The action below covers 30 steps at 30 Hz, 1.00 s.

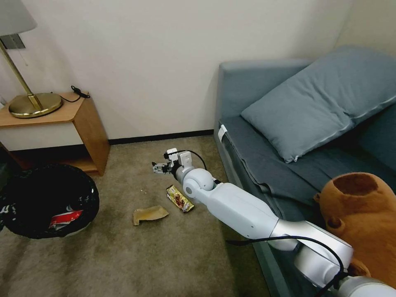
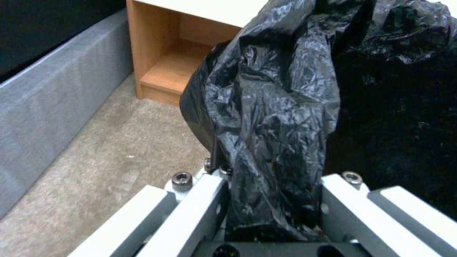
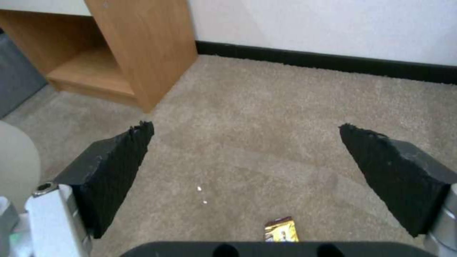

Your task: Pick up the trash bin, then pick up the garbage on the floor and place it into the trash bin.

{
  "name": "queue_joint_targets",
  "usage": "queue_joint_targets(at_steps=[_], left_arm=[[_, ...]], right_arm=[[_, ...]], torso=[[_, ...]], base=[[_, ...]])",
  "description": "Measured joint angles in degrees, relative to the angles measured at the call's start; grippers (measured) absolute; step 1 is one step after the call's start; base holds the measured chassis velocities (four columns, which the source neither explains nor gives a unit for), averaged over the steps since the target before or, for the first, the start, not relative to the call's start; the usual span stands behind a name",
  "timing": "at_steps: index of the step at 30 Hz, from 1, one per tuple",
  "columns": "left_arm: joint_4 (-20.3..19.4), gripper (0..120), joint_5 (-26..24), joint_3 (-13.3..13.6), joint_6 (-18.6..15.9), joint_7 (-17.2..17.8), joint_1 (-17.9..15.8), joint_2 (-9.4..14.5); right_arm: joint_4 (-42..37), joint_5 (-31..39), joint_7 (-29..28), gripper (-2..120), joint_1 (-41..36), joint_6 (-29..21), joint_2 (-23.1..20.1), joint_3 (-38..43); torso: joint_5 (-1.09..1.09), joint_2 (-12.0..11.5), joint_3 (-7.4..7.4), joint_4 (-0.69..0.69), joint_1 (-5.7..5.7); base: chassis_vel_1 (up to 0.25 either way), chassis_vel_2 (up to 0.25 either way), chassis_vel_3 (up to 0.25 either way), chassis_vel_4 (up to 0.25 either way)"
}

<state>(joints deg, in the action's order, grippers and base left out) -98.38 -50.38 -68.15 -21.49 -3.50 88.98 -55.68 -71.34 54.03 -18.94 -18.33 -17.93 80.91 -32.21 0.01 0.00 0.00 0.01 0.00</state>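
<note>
Right gripper (image 1: pixel 159 168) spread wide, empty, hovering over the carpet; candy wrapper (image 1: pixel 180 198) lies just behind it, toward the robot, long axis diagonal. Paper scrap (image 1: pixel 149 214) beside. Left gripper (image 2: pixel 274 200) clenches the trash bin (image 1: pixel 45 201) liner, well left.

White glossy shell on the right arm (image 1: pixel 243 210), a fat tapered link running to a round elbow ball with a small grey disc set in its side. Silver metallic band at five o'clock in the head view, black cable looping across it. Up at the wrist, a white block with a thin black wire arcing over.

The right hand (image 3: pixel 247 157): two black wedge pads with fine ribbed faces, white brackets, a hex bolt at eight o'clock.

The left hand (image 2: pixel 274 214): white flat bars, dark socket screws, black base with two holes.
</note>
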Motion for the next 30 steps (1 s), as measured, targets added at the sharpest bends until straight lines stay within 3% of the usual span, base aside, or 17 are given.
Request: queue_joint_targets(at_steps=[18,25,30], left_arm=[[-0.08,4,0.82,-1.16,0.65,-0.09,2.4,-0.49],[-1.16,4,0.59,-2.26,0.67,0.25,3.58,-0.48],[-3.25,4,1.06,-2.08,0.67,0.57,3.66,-2.25]], right_arm=[[-0.34,-7.38,4.68,100,-4.82,0.55,-0.32,-3.38],[0.74,-12.18,10.17,100,-4.17,0.71,0.13,-8.08],[4.35,-18.42,17.62,100,-1.83,2.99,0.07,-14.76]], torso=[[-0.02,-0.01,0.0,-0.01,0.0],[-0.01,0.0,0.0,0.02,-0.01],[-0.02,0.0,0.0,-0.01,0.0]], base=[[-0.086,0.087,0.083,-0.087],[0.0,0.0,0.0,0.0],[0.0,0.0,0.0,0.0]])
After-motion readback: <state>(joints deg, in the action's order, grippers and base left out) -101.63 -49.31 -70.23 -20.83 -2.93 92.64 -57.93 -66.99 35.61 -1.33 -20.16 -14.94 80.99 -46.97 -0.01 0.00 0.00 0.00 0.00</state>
